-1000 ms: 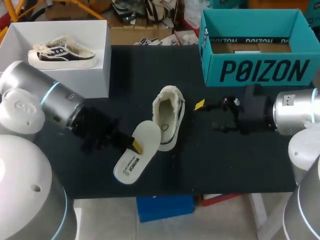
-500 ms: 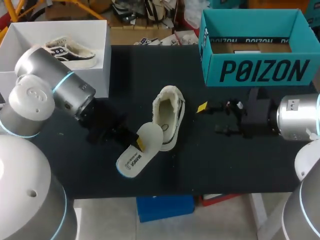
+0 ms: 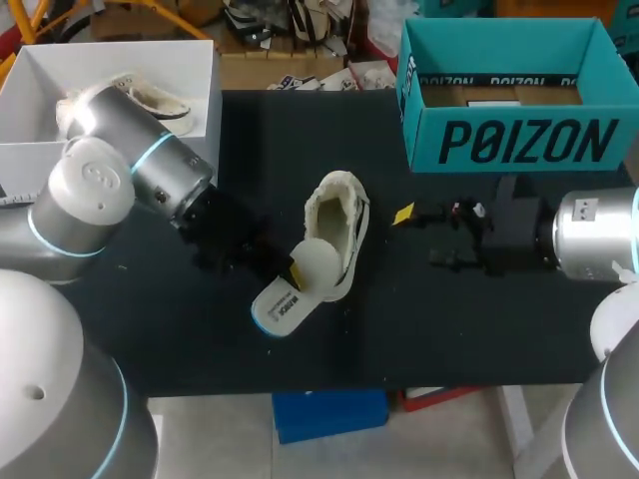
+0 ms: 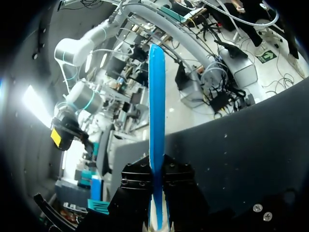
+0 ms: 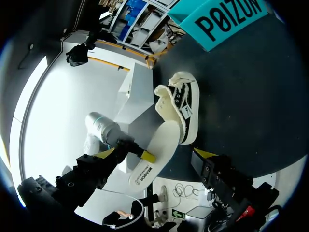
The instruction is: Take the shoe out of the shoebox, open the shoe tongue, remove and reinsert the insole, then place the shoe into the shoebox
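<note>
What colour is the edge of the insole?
Bright blue, under a cream top; the insole shows it best edge-on in the left wrist view.
</note>
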Robot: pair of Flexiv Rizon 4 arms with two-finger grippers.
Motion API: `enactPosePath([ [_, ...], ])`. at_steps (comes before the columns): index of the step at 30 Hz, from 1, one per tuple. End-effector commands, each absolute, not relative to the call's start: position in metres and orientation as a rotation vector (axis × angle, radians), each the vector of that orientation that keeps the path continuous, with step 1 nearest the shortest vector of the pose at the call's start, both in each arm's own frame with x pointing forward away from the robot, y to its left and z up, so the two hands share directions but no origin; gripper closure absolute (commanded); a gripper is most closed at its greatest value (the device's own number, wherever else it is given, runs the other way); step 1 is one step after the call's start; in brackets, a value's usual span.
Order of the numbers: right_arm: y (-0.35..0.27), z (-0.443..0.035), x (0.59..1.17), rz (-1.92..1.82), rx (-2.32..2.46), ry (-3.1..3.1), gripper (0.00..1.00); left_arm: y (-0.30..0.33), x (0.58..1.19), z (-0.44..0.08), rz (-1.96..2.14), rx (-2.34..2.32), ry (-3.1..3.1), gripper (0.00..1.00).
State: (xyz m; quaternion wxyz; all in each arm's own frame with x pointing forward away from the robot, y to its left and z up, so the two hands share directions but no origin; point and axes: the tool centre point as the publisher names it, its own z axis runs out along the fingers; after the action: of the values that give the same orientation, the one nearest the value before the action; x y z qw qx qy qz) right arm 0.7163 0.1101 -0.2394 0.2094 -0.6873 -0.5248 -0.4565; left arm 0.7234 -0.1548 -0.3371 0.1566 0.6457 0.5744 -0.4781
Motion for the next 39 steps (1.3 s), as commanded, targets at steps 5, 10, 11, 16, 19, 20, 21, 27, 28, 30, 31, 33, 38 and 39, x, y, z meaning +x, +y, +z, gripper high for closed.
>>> enactPosePath([
  [5,0.11,-0.239,0.716,-1.269,-1.912,-1.46,0.0,-0.167,0.74,-0.351,-1.385,1.867,1.656,1.0],
  [10,0.11,-0.239,0.716,-1.269,-1.912,-1.46,0.0,-0.17,0.75,-0.356,-1.367,1.861,1.666,1.0],
  [11,0.11,-0.239,0.716,-1.269,-1.912,-1.46,0.0,-0.17,0.751,-0.357,-1.363,1.857,1.668,1.0],
  [16,0.11,-0.239,0.716,-1.269,-1.912,-1.46,0.0,-0.172,0.762,-0.359,-1.327,1.834,1.659,1.0],
  [19,0.11,-0.239,0.716,-1.269,-1.912,-1.46,0.0,-0.176,0.769,-0.359,-1.322,1.831,1.659,1.0],
  [20,0.11,-0.239,0.716,-1.269,-1.912,-1.46,0.0,-0.177,0.771,-0.359,-1.322,1.83,1.658,1.0],
  [21,0.11,-0.239,0.716,-1.269,-1.912,-1.46,0.0,-0.179,0.773,-0.359,-1.32,1.831,1.657,1.0],
  [27,0.11,-0.239,0.716,-1.269,-1.912,-1.46,0.0,-0.186,0.788,-0.363,-1.287,1.812,1.66,1.0],
  [28,0.11,-0.239,0.716,-1.269,-1.912,-1.46,0.0,-0.188,0.791,-0.363,-1.269,1.802,1.659,1.0],
  [30,0.11,-0.239,0.716,-1.269,-1.912,-1.46,0.0,-0.19,0.795,-0.363,-1.253,1.785,1.661,1.0],
  [31,0.11,-0.239,0.716,-1.269,-1.912,-1.46,0.0,-0.192,0.798,-0.363,-1.247,1.778,1.658,1.0],
  [33,0.11,-0.239,0.716,-1.269,-1.912,-1.46,0.0,-0.195,0.801,-0.364,-1.247,1.77,1.661,1.0],
  [38,0.11,-0.239,0.716,-1.269,-1.912,-1.46,0.0,-0.201,0.812,-0.369,-1.238,1.756,1.67,1.0],
  [39,0.11,-0.239,0.716,-1.269,-1.912,-1.46,0.0,-0.202,0.815,-0.37,-1.235,1.752,1.674,1.0],
])
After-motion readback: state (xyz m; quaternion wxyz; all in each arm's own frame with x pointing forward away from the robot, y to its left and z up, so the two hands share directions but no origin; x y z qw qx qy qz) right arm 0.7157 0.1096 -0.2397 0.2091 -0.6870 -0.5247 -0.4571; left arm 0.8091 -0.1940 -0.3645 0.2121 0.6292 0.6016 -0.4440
